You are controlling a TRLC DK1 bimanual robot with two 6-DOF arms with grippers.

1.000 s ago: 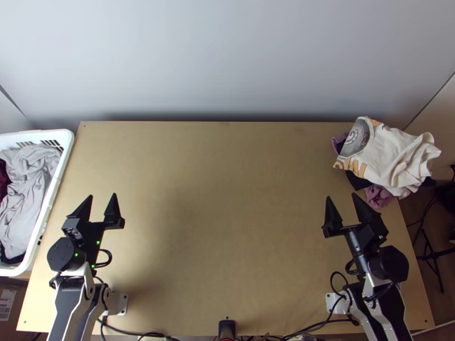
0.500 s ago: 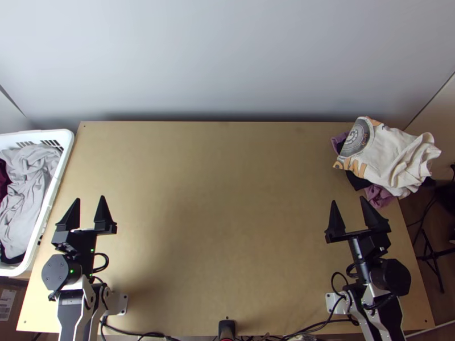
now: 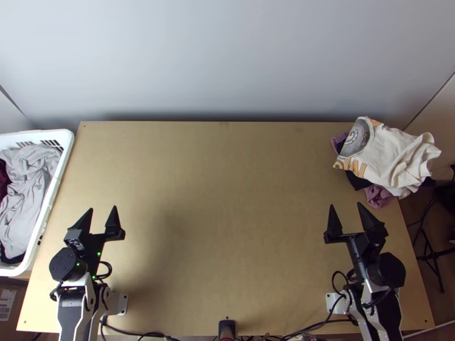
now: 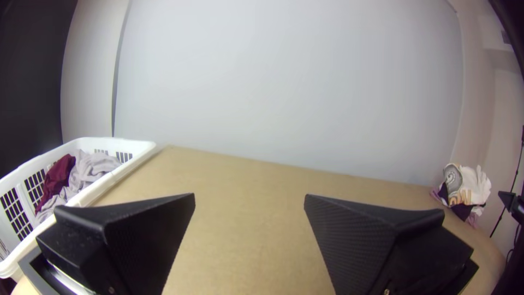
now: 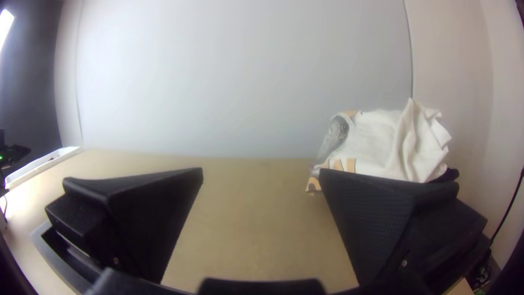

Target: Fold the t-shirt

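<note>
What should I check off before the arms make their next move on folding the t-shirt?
1. Left gripper open, holding nothing: ok.
2. Right gripper open, holding nothing: ok.
3. Garment spread flat for folding: not ok. The printed cream garment lies bunched on a purple cloth and dark cloth, at the far right corner of the table.
4. Printed cream garment confirmed as the t-shirt: cannot tell; its bunching hides the full shape.
5. White laundry basket off to the side of the table's middle: ok, it is at the left edge, with grey cloth inside.
</note>
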